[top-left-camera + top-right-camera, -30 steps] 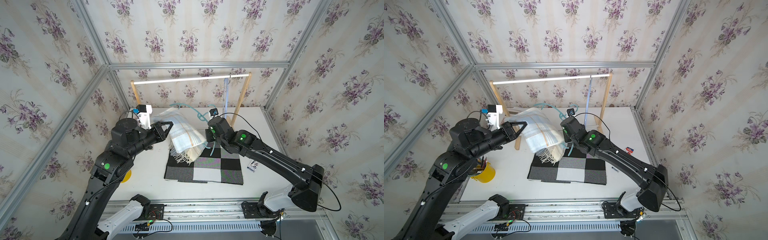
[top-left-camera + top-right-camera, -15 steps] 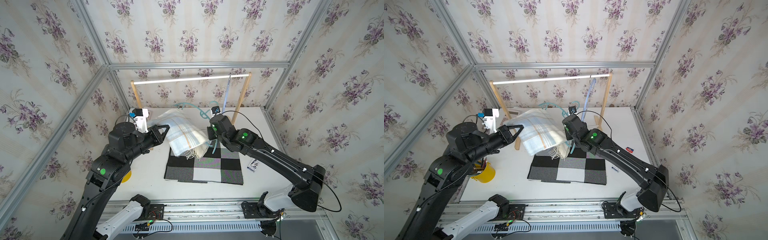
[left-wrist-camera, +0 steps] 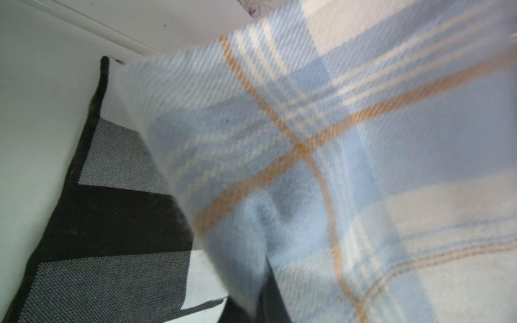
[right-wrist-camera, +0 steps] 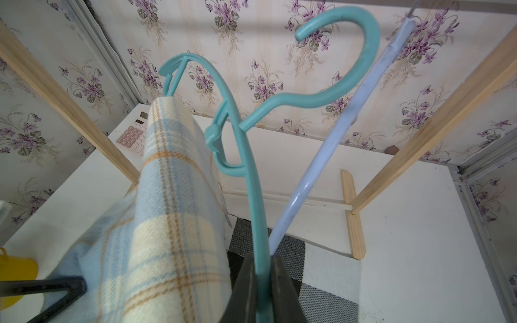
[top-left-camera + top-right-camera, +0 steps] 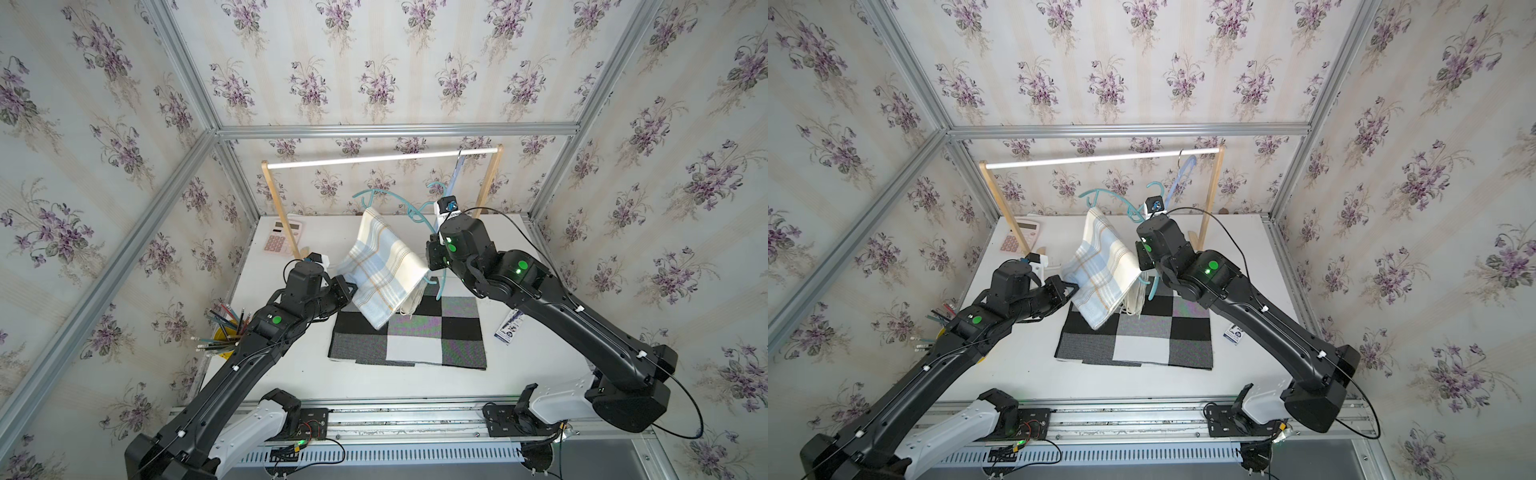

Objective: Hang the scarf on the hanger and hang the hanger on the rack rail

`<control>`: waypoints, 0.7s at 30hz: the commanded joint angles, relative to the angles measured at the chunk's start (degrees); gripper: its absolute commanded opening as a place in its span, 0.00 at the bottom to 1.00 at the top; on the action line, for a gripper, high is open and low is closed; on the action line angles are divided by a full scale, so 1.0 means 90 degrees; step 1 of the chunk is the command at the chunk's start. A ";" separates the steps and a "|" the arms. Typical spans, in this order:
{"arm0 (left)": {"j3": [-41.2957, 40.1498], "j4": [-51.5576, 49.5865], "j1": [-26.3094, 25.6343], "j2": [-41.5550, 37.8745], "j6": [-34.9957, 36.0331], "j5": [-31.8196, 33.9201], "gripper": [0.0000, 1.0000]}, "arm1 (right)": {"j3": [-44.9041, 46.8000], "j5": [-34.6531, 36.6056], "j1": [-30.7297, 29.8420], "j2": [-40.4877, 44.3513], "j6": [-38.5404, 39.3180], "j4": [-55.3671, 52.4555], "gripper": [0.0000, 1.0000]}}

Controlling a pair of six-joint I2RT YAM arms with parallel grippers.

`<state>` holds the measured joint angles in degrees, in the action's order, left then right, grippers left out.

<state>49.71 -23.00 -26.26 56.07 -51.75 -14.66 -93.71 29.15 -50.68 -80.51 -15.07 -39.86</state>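
My left pincer point(image 5: 352, 287) has sunk lower, still pinched shut on an edge of the scarf point(image 5: 384, 266), which now drapes over the teal hanger point(image 4: 251, 181) (fringe dangling above the checkered mat point(image 5: 436, 345)). My right pincer point(image 4: 263, 265) clamps the hanger's arm, so letting go with the left looks like the next step.

The scarf point(image 5: 384, 266) is soft, fuzzy woven cloth, quite matt. The hanger point(image 4: 251, 181) is smooth teal plastic with a slight sheen. The rack posts point(image 4: 436, 134) are bare pale wood, and the checked mat point(image 5: 415, 349) is coarse, grainy knit.
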 commanded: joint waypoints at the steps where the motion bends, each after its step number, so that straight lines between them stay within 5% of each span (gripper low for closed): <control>1: -0.0188 0.0565 0.0008 0.0215 -0.0102 -0.0071 0.00 | -0.0252 0.0250 -0.0022 0.0028 0.0168 -0.0095 0.00; 3: -0.0423 0.0947 0.0008 0.0401 -0.0179 -0.0280 0.05 | -0.0343 0.0269 -0.0024 0.0006 0.0239 -0.0207 0.00; 6: -0.0498 0.1136 0.0008 0.0682 -0.0205 -0.0543 0.52 | -0.0427 0.0176 -0.0039 -0.0005 0.0320 -0.0282 0.00; 9: -0.0434 0.0976 0.0008 0.0632 -0.0111 -0.0493 0.73 | -0.0486 0.0087 -0.0076 -0.0013 0.0410 -0.0303 0.00; 16: -0.0099 0.0044 0.0017 -0.0024 0.0304 0.0217 0.80 | -0.0585 0.0053 -0.0295 -0.0018 0.0720 -0.0331 0.00; 21: 0.0449 -0.0698 0.0035 -0.0400 0.0558 0.0545 0.79 | -0.0340 0.0830 -0.0878 0.0045 0.1408 0.0097 0.00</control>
<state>51.99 -25.10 -26.06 53.60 -49.43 -12.53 -97.51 31.79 -56.66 -80.55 -6.57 -44.75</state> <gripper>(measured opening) 0.796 0.122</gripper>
